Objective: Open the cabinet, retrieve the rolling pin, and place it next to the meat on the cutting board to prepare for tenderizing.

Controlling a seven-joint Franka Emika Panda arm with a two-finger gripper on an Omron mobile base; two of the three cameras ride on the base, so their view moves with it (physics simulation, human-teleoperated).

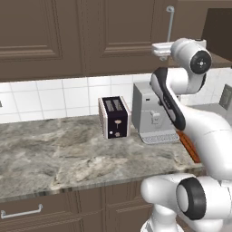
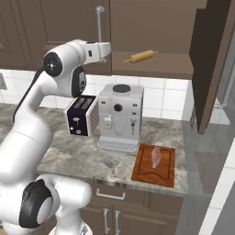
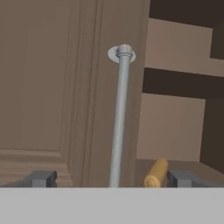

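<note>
Fingers (image 3: 112, 178) spread wide, empty, beside the closed door's handle (image 3: 119, 118); rolling pin (image 2: 140, 56) lies on the open cabinet (image 2: 156, 64) shelf, and an offset reach risks striking that handle or rolling the pin away.

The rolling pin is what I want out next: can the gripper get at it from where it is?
Probably yes. The right cabinet door is swung open and the rolling pin lies bare on the shelf. The open gripper is level with it, beside the closed door's handle, which it must clear first.
</note>
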